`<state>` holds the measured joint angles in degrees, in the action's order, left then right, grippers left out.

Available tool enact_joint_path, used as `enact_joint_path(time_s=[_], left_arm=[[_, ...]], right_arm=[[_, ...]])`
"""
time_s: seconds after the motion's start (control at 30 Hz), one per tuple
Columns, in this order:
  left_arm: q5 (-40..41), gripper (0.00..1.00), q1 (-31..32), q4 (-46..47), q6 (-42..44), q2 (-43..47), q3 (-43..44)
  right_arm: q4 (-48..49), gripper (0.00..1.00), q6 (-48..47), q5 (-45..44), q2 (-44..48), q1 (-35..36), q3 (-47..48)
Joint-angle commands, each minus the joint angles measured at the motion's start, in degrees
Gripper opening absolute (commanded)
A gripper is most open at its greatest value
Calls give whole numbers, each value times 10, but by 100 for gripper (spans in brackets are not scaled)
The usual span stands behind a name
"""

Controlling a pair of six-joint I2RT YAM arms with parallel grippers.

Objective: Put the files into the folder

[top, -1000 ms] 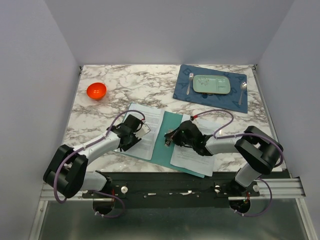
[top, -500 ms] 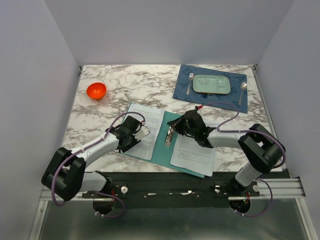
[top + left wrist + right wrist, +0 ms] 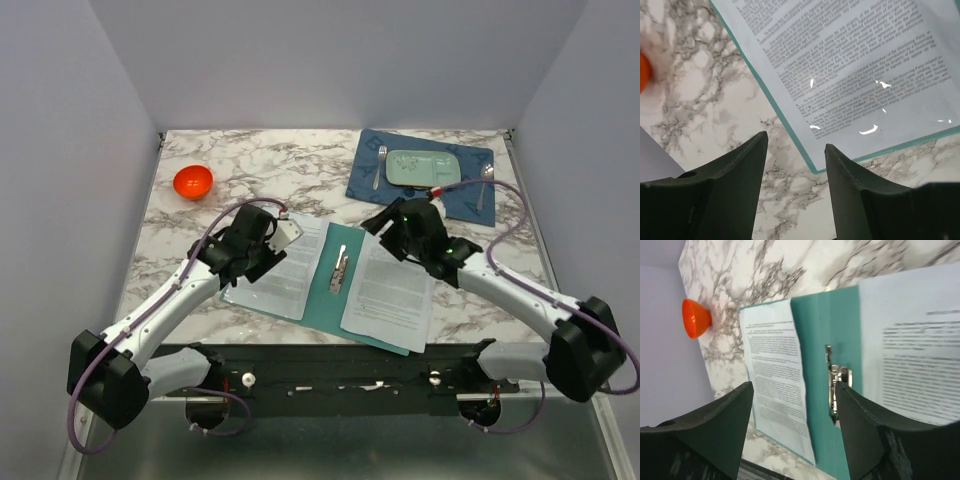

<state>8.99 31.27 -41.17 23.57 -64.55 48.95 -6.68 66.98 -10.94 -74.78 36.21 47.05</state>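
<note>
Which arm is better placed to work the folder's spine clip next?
Right, probably: the right gripper, open, is nearer the metal clip; the left gripper hovers over the folder's outer edge.

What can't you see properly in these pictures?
Words on the files: too small from the top camera, blurry in the right wrist view.
Orange bowl: cut off by the left wrist view's left edge.
Folder: mostly covered by the sheets, every view.
Marks on the green tray: too small from the top camera.

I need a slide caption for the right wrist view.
Right gripper open above the teal folder, printed sheets on both leaves.
</note>
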Motion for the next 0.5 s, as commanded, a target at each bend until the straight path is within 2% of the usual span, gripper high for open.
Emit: enact_joint_path(time_s=[0.0, 0.07, 0.17, 0.3, 0.47], left_arm=[[-49, 64, 4, -29, -41, -5, 53], [-75, 64, 5, -16, -62, -26, 62], [-135, 64, 8, 14, -79, -52, 68], [-169, 64, 13, 56, -93, -76, 62], [-162, 64, 14, 85, -95, -102, 55]], right_arm=[[-258, 79, -6, -81, 83, -44, -23], [-326, 81, -4, -92, 125, -68, -41], [-367, 82, -22, -95, 162, -98, -61], [-382, 83, -34, -57, 166, -123, -97], [-377, 79, -24, -17, 150, -124, -136]])
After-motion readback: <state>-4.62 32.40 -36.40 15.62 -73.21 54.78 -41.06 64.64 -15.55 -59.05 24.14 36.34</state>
